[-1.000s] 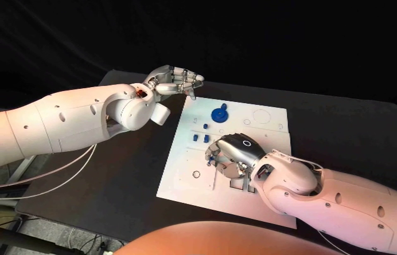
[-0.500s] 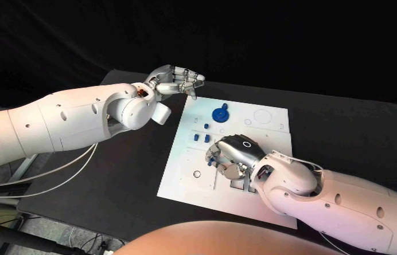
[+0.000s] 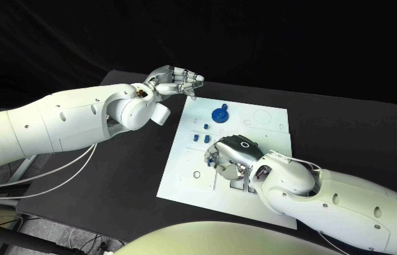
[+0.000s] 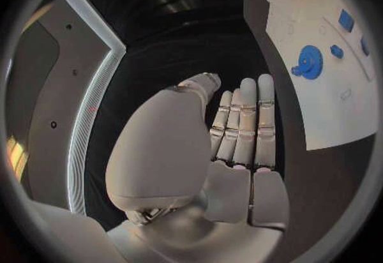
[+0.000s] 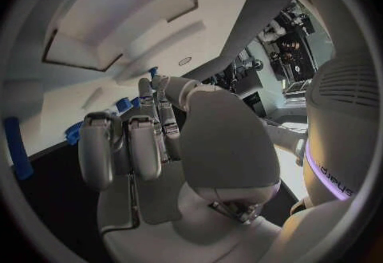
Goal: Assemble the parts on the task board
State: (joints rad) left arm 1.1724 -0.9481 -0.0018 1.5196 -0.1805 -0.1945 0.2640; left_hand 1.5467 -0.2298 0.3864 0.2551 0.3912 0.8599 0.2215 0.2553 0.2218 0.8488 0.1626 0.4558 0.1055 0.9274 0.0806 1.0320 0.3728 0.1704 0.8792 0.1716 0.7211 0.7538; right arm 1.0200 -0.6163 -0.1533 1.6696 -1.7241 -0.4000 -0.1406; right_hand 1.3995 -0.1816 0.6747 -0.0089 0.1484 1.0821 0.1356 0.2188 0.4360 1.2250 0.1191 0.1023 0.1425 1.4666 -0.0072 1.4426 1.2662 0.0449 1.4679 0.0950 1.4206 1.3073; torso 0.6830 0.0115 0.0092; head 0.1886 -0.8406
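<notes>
My right hand [image 3: 234, 152] hovers over the middle of the task board [image 3: 186, 177], fingers curled down; I cannot tell if it holds a part. My left hand [image 3: 174, 81] hangs beyond the board's far corner, fingers curled, holding nothing. A blue round part [image 3: 219, 115] stands on the board.

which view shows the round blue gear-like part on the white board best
The left wrist view: the round blue gear-like part lies unobstructed on the white task board. The head view shows it smaller, beyond the right hand. In the right wrist view I cannot pick it out.
</notes>
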